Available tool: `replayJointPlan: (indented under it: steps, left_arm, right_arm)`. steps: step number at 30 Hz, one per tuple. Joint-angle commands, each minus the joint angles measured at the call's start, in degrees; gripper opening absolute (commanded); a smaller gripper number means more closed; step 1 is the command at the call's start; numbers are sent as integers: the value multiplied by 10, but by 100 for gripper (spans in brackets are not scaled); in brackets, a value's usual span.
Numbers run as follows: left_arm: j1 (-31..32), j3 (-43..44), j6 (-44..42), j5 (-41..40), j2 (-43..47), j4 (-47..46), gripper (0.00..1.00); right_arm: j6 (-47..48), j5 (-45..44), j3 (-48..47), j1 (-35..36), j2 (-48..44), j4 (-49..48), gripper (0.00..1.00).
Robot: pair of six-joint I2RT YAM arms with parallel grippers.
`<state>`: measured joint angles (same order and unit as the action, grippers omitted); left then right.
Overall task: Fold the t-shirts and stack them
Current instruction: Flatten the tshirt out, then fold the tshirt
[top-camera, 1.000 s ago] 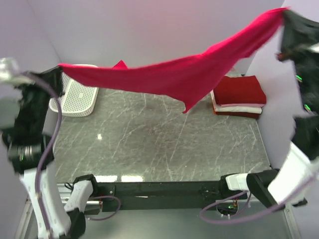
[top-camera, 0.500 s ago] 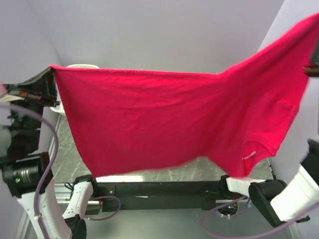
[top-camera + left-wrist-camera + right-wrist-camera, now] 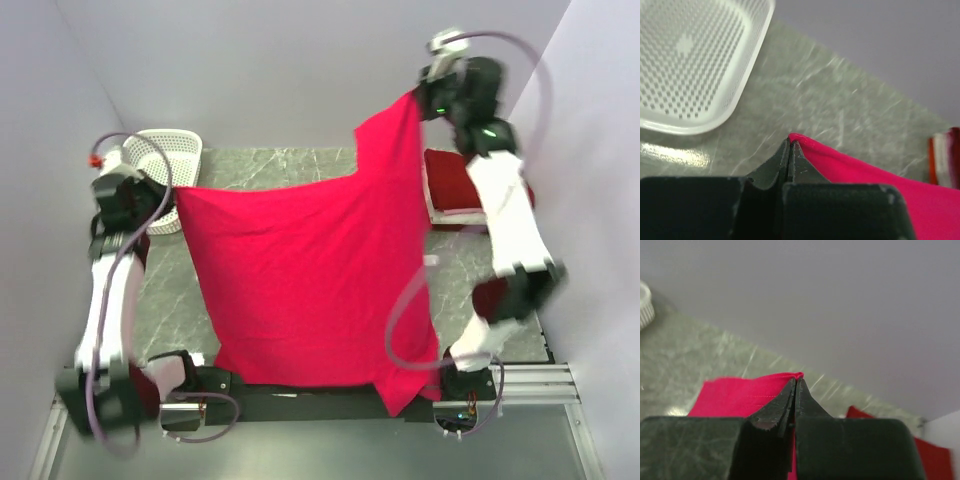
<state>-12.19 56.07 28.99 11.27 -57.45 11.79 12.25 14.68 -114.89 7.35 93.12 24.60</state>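
A bright pinkish-red t-shirt [image 3: 310,280] hangs spread over the marble table, its lower edge draped past the near edge. My left gripper [image 3: 172,190] is shut on its left corner [image 3: 796,139], low beside the basket. My right gripper [image 3: 418,95] is shut on its far right corner [image 3: 797,375], held higher near the back wall. Behind the right arm lies a stack of folded t-shirts [image 3: 452,190], dark crimson on top with white under it, also at the right edge of the left wrist view [image 3: 946,156].
A white lattice basket [image 3: 165,160] stands at the back left corner [image 3: 690,65]. Lilac walls close in the back and both sides. Bare marble table [image 3: 165,290] shows left of the shirt and to its right [image 3: 470,260].
Both arms have swung forward and down from high and wide. The shirt, stretched in the air close to the camera before, now hangs lower over the table, left corner lower than the right.
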Motion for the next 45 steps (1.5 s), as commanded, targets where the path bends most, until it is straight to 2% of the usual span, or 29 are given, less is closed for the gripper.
replayJointPlan:
  steps: [1,2,3,5,6,7,8,11,15,19,23,31,34,38,45]
  left_arm:
    - [4,15,8,17,-149,-45,0]
    - [6,30,4,18,-191,-39,0]
    - [8,73,-2,11,-269,-14,0]
    - [13,111,-16,1,-337,-12,0]
    - [14,137,-18,-17,-383,-18,0]
    - [14,147,-19,-24,-401,-37,0]
    - [15,154,-20,-31,-416,-45,0]
    - [14,198,-24,-38,-462,-62,0]
    - [15,235,-33,-36,-501,-63,0]
    - [16,256,-60,14,-523,-57,0]
    - [16,242,-73,39,-520,-70,0]
    - [16,189,-95,17,-480,-76,1]
    - [16,163,-99,1,-462,-84,0]
    - [16,139,-100,-5,-440,-91,0]
    - [16,102,-98,-38,-385,-92,0]
  right_arm:
    - [-9,50,-13,-5,119,-36,0]
    - [-13,54,-29,-4,156,-33,0]
    - [-16,68,-80,-4,236,-26,0]
    - [-16,68,-155,2,322,-4,0]
    - [-14,59,-236,9,396,21,0]
    - [-12,49,-264,13,423,24,0]
    - [0,32,-264,19,433,-9,0]
    - [6,-19,-176,41,423,-82,0]
    - [-17,-47,-209,39,439,-81,0]
    - [-28,-24,-186,26,415,-90,0]
    - [-35,13,-106,11,363,-103,0]
    - [-37,119,27,-34,253,-96,0]
    - [-35,141,112,-44,194,-118,0]
    - [-26,153,205,-47,136,-139,0]
    - [-25,164,295,-46,60,-161,0]
